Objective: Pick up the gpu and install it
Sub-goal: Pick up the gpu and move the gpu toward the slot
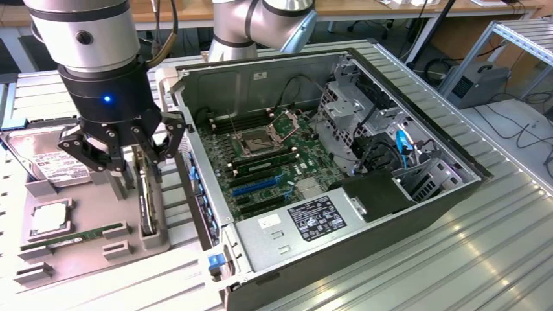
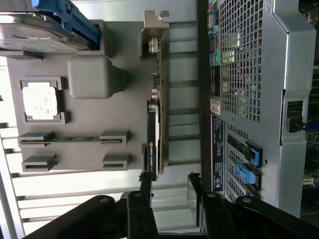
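gpu [image 2: 155, 99] stands on its long edge in a slot along the edge of the grey holder tray [image 1: 87, 259] that runs just beside the open computer case [image 1: 415, 214]. its silvery bracket [image 2: 155, 22] is at the end away from the gripper [image 1: 134, 162]. the gripper hangs above the card's black-faced end with its fingers [image 2: 145, 191] spread wide and nothing pinched between them; whether one touches the card, i cannot tell.

a raised grey block [image 2: 94, 77] sits close beside the card on the tray. past it, toward the tray's far edge, lie a hard drive [image 1: 52, 162] with a white label, a square processor [image 2: 42, 99] in its pocket, and a narrow green memory stick [image 2: 70, 138] held between clips. the case wall rises right along the card's other side, with blue latches [image 2: 244, 172] on its rear panel.

inside the case, the green motherboard [image 1: 259, 162] lies flat, and a power supply [image 1: 315, 218] carries a black label with white print too small to read. the card's black face bears a small green mark and pale lettering that i cannot make out, and so do the stickers on the case's rear. tray and case rest on a ribbed metal table [image 1: 484, 259].
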Tool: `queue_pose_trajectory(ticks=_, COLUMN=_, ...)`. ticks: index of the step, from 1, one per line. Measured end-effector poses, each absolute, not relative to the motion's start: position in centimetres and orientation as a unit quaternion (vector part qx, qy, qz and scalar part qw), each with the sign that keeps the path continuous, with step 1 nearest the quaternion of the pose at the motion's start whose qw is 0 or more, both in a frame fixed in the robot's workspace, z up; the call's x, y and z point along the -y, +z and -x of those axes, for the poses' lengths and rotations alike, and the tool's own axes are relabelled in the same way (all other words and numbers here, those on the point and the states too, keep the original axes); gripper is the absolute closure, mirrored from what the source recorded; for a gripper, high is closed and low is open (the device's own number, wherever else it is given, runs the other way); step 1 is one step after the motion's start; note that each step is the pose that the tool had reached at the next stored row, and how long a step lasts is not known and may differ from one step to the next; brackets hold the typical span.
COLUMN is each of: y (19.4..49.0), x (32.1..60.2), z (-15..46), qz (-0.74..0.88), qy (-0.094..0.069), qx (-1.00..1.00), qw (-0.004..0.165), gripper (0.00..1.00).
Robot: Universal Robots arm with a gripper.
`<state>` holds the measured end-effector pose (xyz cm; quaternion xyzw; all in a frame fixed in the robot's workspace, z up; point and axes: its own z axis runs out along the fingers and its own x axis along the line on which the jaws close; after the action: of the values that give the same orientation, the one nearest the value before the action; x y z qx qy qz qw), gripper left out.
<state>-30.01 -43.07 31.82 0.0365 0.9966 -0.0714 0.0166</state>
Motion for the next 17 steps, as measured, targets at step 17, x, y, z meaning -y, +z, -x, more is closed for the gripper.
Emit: queue_pose_trajectory(ticks=17, y=31.8, x=43.01, z=29.99, qz=-0.038, qy=0.005, qx=-0.999, qw=0.014, gripper=0.58)
